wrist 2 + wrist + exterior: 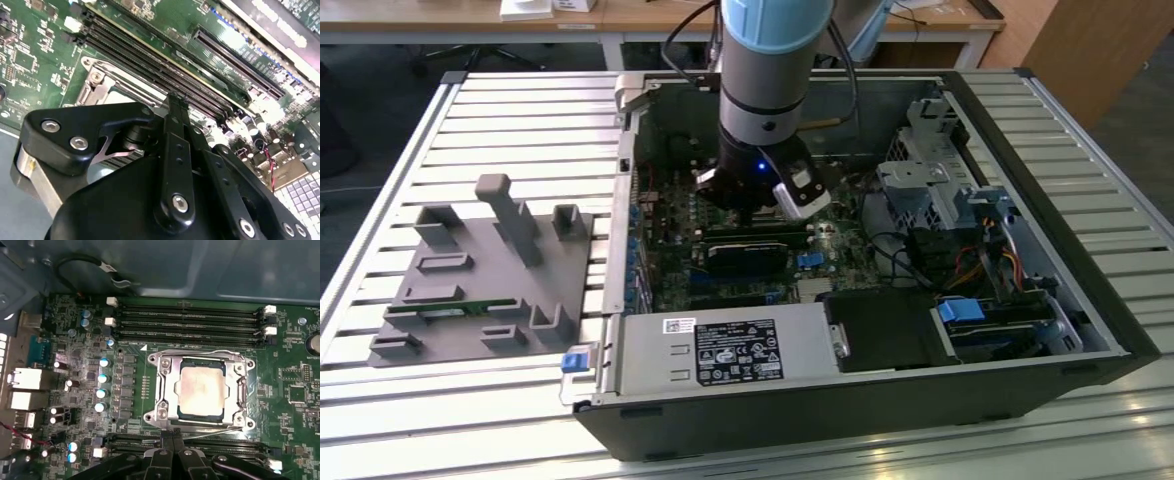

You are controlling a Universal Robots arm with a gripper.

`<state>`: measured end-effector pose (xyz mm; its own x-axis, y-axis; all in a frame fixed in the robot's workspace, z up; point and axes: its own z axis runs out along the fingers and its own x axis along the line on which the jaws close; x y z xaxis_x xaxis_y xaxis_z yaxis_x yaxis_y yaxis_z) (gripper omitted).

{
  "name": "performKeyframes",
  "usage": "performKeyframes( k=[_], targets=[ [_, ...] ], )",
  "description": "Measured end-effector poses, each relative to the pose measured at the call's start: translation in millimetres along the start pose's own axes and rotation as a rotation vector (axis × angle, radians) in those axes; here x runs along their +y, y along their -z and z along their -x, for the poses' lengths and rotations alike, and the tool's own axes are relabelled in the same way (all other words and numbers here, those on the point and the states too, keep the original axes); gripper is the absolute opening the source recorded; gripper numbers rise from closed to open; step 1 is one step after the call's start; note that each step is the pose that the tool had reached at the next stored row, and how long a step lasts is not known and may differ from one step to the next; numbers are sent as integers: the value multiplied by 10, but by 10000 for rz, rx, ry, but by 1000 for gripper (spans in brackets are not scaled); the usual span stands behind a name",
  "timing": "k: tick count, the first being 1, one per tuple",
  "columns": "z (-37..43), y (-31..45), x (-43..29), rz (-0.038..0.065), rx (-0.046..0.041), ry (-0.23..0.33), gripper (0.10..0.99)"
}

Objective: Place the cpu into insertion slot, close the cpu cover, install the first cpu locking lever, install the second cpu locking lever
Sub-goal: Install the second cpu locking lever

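Slatted pale metal forms the counter (480,120), and wooden desks on white legs stand at the back of the room. On the counter, an open black computer case (854,400) lies on its side.

Inside it, on the green circuit board (295,390), sits the insertion slot (201,391), a small square socket with a silvery rim. The cpu (201,389), a flat square chip with a dull silver-grey face, lies in the slot. The cpu cover (166,390), a thin shiny metal frame with a square window, lies flat over it, so the chip shows through the window. A thin metal lever (215,429) runs along the edge of the socket nearest the tool.

The tool (171,436) is made of matt black jointed links with bright screw heads. In the first wrist view its two fingertips are pressed together, tips touching, right at the socket's edge by that lever. I cannot tell whether they pinch the lever. In the second wrist view a black fingertip (176,102) sits over the socket.

Long narrow black memory slots (190,322) run in parallel rows on both sides of the socket. Small round silver capacitors (102,377) stand in a column near it.

In the exterior view, the grey and pale blue robot arm (767,70) reaches straight down into the case. A grey plastic holder tray (480,280) with upright posts lies on the counter at the exterior view's left.
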<state>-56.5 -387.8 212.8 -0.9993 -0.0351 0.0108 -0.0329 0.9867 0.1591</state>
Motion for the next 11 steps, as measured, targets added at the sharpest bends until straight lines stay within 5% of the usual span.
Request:
performKeyframes(
  k=[11],
  targets=[
    [-29, -84, -45, 368, -12, 6, 106]
  ],
)
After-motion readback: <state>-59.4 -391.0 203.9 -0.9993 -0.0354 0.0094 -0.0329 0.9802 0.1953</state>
